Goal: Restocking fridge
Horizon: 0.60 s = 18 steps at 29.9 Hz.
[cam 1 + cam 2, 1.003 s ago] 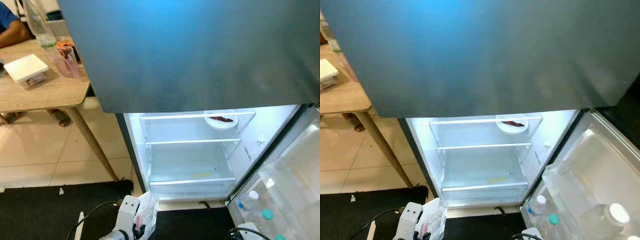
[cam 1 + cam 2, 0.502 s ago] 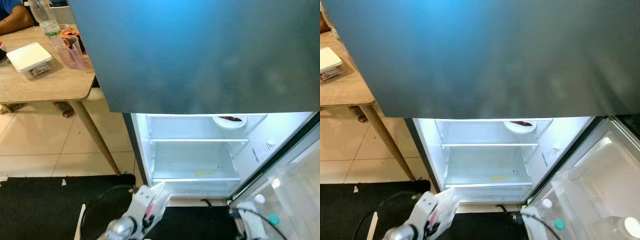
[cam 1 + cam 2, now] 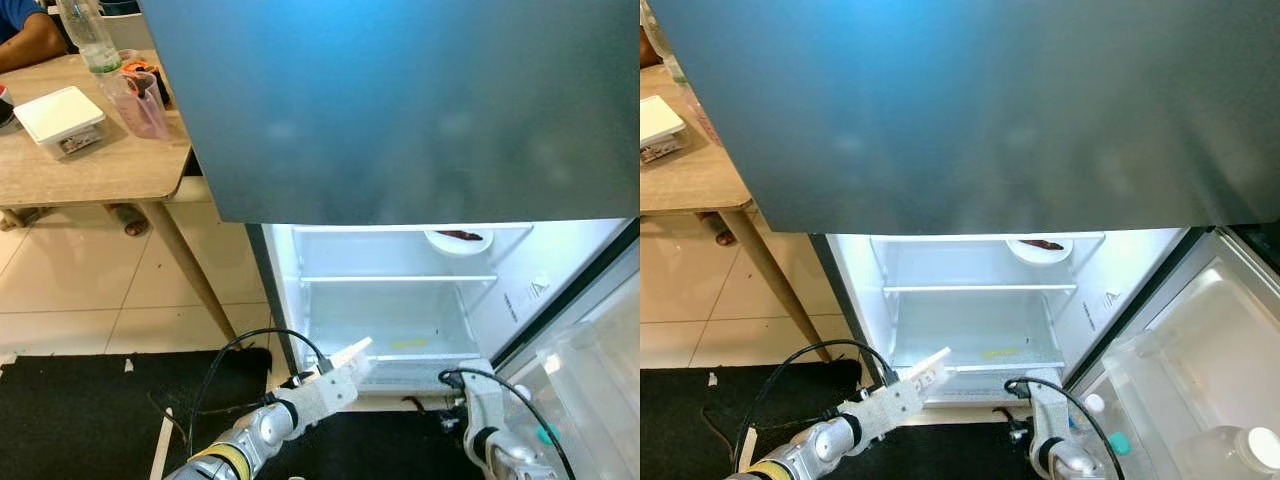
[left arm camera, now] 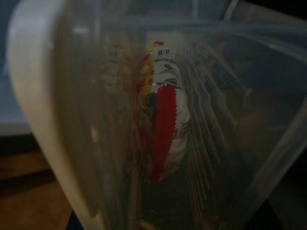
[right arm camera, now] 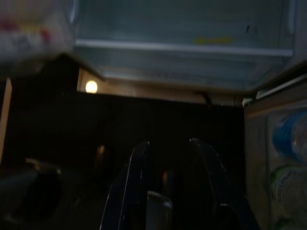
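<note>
On my far left stands the wooden worktop, carrying a white lidded box, a pink pitcher and a clear bottle. My left gripper reaches toward the open fridge, pinching a clear plastic container — it sits right at the fingers, just in front of the lowest shelf, with a red-and-white packet inside. A small white dish rests on the top shelf, at its right end. My right gripper hangs low before the fridge base, fingers standing apart — holding nothing. Bottles stand in the door rack on the right.
</note>
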Motion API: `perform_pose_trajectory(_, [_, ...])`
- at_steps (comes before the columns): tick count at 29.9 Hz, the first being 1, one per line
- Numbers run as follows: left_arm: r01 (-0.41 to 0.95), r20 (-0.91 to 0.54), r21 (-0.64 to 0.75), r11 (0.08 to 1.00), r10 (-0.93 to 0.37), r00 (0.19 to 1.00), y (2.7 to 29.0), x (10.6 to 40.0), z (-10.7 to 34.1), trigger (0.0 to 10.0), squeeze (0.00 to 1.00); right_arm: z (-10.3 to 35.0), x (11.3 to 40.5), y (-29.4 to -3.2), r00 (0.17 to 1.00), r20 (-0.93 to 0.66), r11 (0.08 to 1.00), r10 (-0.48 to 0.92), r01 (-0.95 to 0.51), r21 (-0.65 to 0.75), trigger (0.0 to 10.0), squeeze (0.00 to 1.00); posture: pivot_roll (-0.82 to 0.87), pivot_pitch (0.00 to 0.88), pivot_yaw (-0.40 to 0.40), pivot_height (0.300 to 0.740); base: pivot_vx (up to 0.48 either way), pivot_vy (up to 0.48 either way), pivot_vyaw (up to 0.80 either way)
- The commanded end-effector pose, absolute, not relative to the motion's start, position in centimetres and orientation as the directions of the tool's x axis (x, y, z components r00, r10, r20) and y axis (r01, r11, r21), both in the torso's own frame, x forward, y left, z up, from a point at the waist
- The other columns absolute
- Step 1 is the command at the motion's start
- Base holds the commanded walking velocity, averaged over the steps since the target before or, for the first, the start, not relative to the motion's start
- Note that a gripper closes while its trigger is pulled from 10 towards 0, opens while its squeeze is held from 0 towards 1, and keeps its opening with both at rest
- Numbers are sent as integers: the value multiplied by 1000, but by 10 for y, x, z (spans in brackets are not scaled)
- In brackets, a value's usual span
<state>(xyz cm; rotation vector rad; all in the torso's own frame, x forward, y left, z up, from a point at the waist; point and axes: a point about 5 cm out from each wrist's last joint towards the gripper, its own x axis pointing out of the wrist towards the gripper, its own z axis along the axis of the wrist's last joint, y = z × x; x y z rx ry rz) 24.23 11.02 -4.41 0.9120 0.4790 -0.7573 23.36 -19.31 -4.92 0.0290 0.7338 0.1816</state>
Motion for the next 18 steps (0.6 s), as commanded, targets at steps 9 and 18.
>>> perform_pose_trajectory(9, [679,-585,680,277,-354,730,115,254,-36,10000,0,-37,250,-197,764,-625,987,162,-131,96,10000,0,-99,74,27,725,0,0,0])
perform_pose_trajectory(18, [603,-500,778,177,-406,765,102,259,-28,10000,0,-33,255,-198,776,-606,985,173,-135,109,10000,0,-99,66,21,700,0,0,0])
